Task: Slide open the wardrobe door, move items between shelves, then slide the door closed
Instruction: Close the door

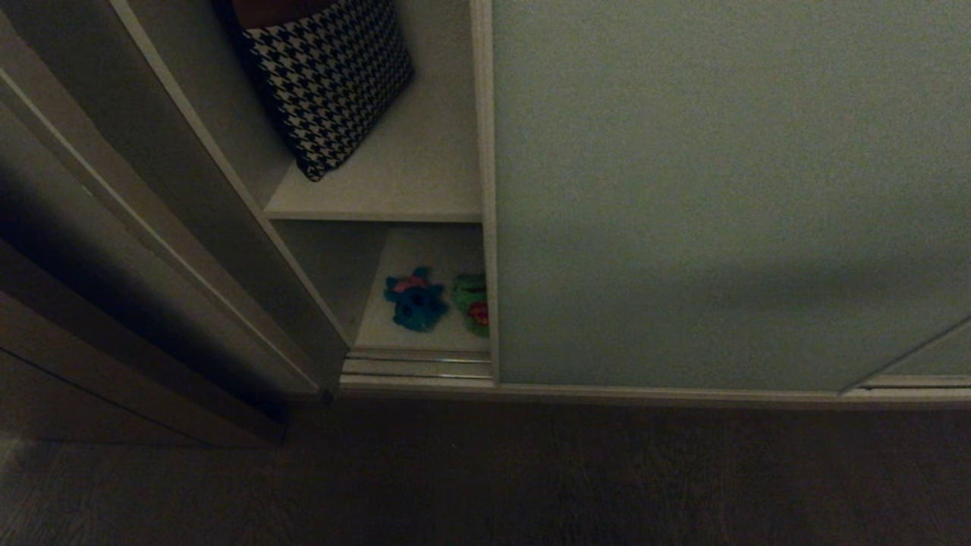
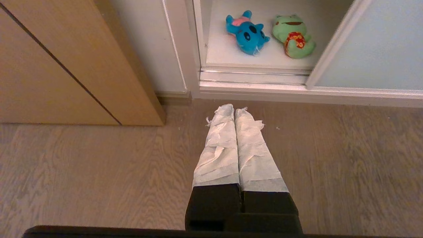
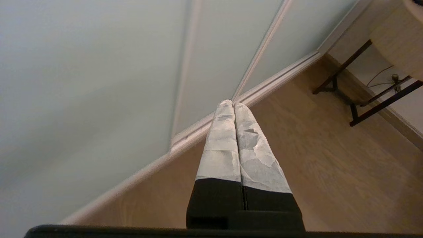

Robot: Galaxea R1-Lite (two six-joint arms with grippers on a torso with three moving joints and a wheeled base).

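The pale grey-green sliding wardrobe door (image 1: 721, 189) stands partly open, leaving a gap at its left. In the gap an upper white shelf (image 1: 410, 189) and a lower shelf (image 1: 413, 334) show. On the lower one lie a teal-blue plush toy (image 1: 415, 302) (image 2: 247, 33) and a green plush toy (image 1: 472, 303) (image 2: 292, 36), partly behind the door edge in the head view. My left gripper (image 2: 234, 107) is shut and empty over the floor in front of the opening. My right gripper (image 3: 230, 103) is shut and empty, pointing at the door panels' bottom rail (image 3: 198, 129). Neither arm shows in the head view.
A black-and-white houndstooth cushion (image 1: 330, 76) leans on the upper shelf. A brown wooden panel (image 2: 66, 66) stands left of the wardrobe. A dark metal table leg frame (image 3: 357, 99) stands on the wood floor (image 2: 99, 172) to the right.
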